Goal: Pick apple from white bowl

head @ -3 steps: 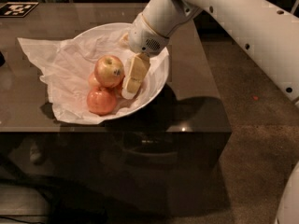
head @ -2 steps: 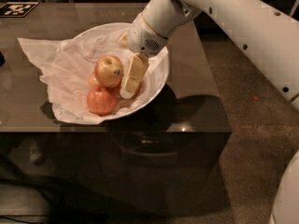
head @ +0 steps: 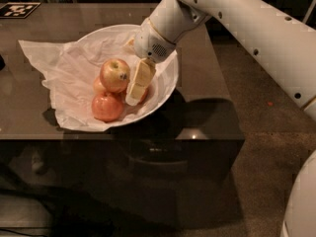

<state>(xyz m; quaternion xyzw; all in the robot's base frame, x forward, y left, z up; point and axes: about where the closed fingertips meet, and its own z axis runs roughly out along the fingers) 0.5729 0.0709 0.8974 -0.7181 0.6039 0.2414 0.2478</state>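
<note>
The pincer (head: 136,90) is being held in the white bowl (head: 168,79) just right of the top apple (head: 114,75), ready for grabbing; it is fully open.

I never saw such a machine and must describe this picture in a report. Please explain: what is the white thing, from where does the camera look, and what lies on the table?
The white thing is a robot arm coming from the right. At its end the gripper, its grasping tool, reaches into the white bowl, close beside the upper apple. There is one view only; it looks down from above, but where the camera sits is unknown. The bowl stands on the dark glossy table, lined with crumpled white paper that spills out leftward. A redder apple lies lower, with more fruit partly hidden. Nothing is gripped.
</note>
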